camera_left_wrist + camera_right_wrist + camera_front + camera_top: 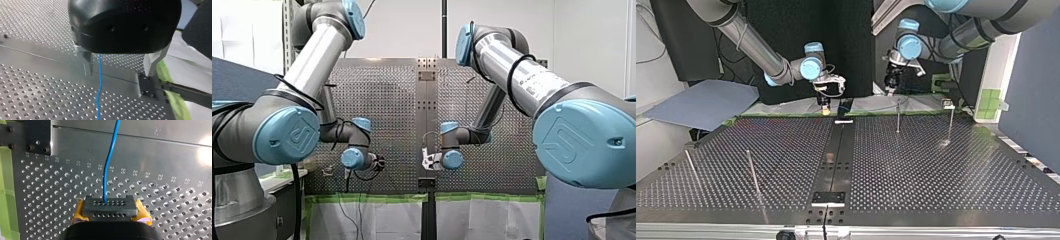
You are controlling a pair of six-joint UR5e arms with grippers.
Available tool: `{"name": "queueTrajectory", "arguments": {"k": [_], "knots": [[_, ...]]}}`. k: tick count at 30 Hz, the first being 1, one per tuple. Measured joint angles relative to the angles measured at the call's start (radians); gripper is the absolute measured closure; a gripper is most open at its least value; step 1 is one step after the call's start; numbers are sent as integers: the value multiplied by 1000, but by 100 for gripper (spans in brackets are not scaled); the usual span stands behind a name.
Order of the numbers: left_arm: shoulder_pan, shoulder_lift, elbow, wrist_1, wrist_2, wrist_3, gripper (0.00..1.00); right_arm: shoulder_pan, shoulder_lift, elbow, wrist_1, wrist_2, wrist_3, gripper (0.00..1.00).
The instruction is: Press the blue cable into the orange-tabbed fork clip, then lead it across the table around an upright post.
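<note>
Effectively none of the task shows as done yet. Your right gripper point(109, 206) appears closed on the blue cable point(104, 190): its yellow-padded fingers sit together and the cable comes straight out from between them, running away over the perforated table point(62, 202). Your left gripper point(119, 73) stands wide open. The cable hangs in the gap, close beside one metal finger point(87, 63), and as far as you can tell it is clamped by neither, so that gripper holds nothing. In the top view both grippers hover at the table's far edge, either side of the centre seam; the cable is too thin to trace there. You cannot pick out the orange-tabbed fork clip with certainty in any view, so no seating is confirmed. Four upright posts stand on the table, one point(898, 116) near the left gripper, a second further right, and two at the near left; no cable shows around any of them. Judged remaining: press the cable into the clip, then lead it across and around a post.
</note>
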Motion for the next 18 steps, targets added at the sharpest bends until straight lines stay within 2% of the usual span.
{"name": "queueTrajectory", "arguments": {"k": [8, 14, 18], "knots": [[-44, -1, 50, 3, -66, -35, 0, 0, 0, 0, -1, 0, 0, 100], [-61, -5, 79, -6, -112, -55, 0, -1, 0, 0, -1, 0, -1, 100], [-65, -9, 94, -12, -125, -60, 0, -1, 0, 0, -1, 0, -1, 100]]}}
